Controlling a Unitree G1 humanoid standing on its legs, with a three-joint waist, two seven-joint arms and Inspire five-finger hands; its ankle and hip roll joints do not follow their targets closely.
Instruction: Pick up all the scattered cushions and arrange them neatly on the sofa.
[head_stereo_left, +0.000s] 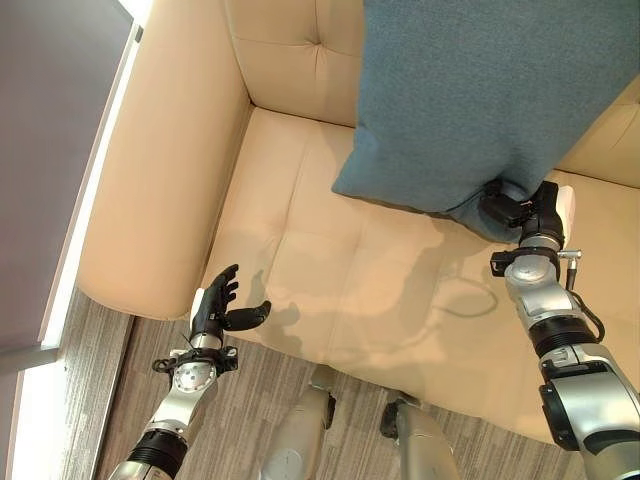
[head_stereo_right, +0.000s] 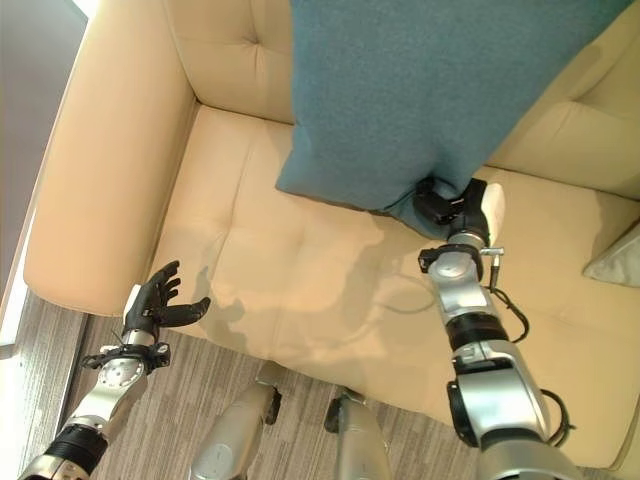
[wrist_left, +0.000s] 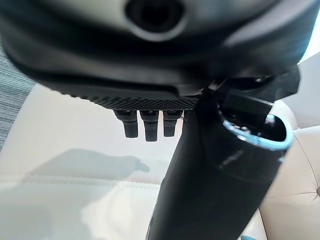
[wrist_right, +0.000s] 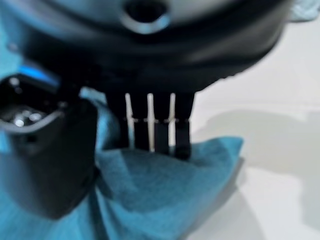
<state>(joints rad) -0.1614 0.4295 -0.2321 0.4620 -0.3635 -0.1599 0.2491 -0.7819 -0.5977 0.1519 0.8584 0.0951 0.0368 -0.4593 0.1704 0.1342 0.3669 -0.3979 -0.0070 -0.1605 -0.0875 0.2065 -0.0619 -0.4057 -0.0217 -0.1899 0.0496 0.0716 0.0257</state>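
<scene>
**Inspector:** Left eye view first. Where does the task item sit?

**Assessor:** The blue cushion (head_stereo_left: 470, 95) fills the upper right of the frame, raised over the beige sofa (head_stereo_left: 300, 260), its lower corner bunched at centre right. The right hand (head_stereo_left: 522, 208) is curled round that corner, pinching the fabric. The left hand (head_stereo_left: 218, 303) shows at lower left by the seat's front edge, fingers straight and spread, holding nothing.

**Inspector:** Right eye view?

**Assessor:** Same arrangement. In addition, a pale grey cushion (head_stereo_right: 618, 258) shows at the right edge, lying on the seat.

**Inspector:** Left wrist view?

**Assessor:** Its fingers (wrist_left: 145, 125) extend over bare seat; nothing is between them and the thumb.

**Inspector:** Right wrist view?

**Assessor:** Fingers (wrist_right: 150, 127) press into blue cloth, thumb against it at left, the fabric folding around them.

**Inspector:** Handling judgement?

**Assessor:** Soft and probably light; it creases wherever it is pinched, so a one-corner hold lets the body swing and sag. The cloth looks coarse, so slip is unlikely. A second hold on the opposite lower corner would likely steady it for placing against the backrest.
</scene>
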